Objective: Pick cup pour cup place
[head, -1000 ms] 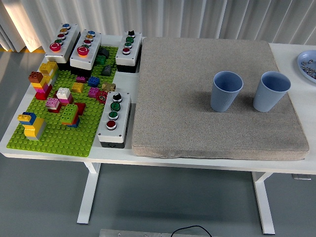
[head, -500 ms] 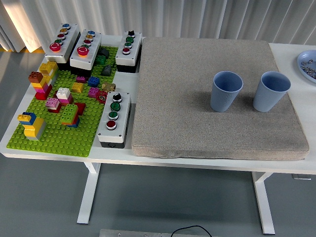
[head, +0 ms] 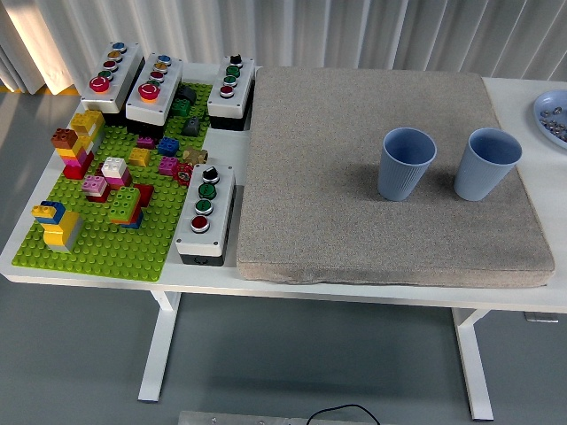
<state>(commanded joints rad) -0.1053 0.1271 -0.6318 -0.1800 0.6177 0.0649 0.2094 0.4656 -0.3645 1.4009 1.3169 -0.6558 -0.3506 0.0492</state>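
Two blue ribbed cups stand upright on a grey mat (head: 354, 221) at the right of the table. The left cup (head: 406, 165) is near the mat's middle right. The right cup (head: 485, 164) stands a short gap away, close to the mat's right edge. I cannot see into either cup well enough to tell what it holds. Neither of my hands nor arms shows in the head view.
A green brick baseplate (head: 106, 239) with several coloured bricks fills the table's left. Several grey button boxes (head: 205, 212) stand around it. A blue plate (head: 554, 115) with small items is cut off at the right edge.
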